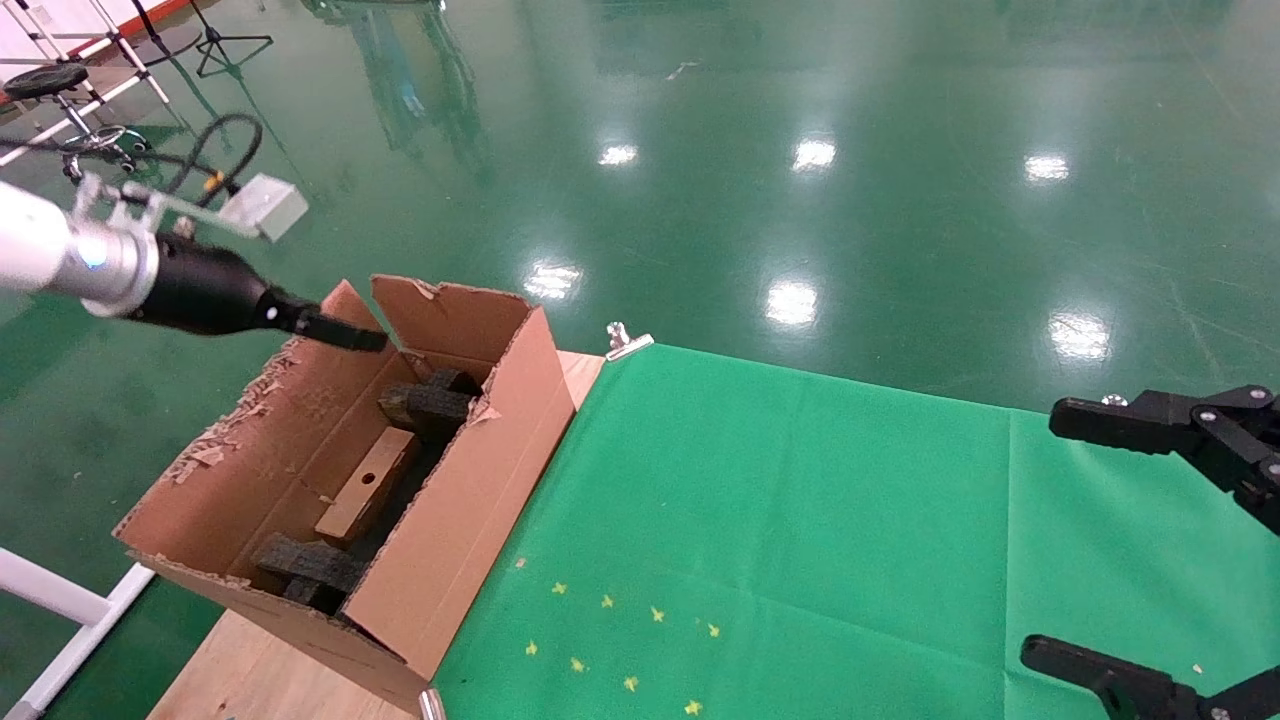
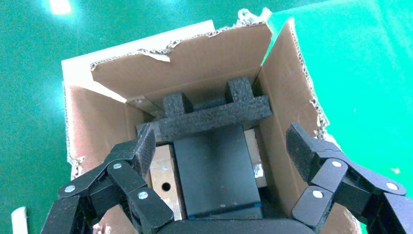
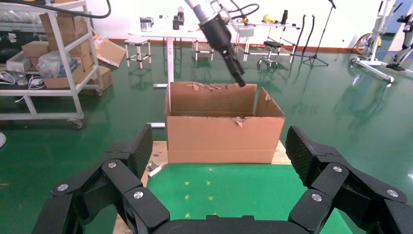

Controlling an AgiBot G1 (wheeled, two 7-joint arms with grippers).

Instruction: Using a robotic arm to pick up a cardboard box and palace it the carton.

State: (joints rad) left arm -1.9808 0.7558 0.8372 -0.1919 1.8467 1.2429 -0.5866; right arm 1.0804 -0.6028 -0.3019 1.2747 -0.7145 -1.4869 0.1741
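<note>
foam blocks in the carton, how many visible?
2. In the head view, one black foam block spans the carton's far end, the other its near end, with the cardboard box between them. More may be hidden underneath.

Green cloth (image 1: 800, 520) with yellow stars (image 1: 610, 640), metal clip (image 1: 625, 341).
</note>
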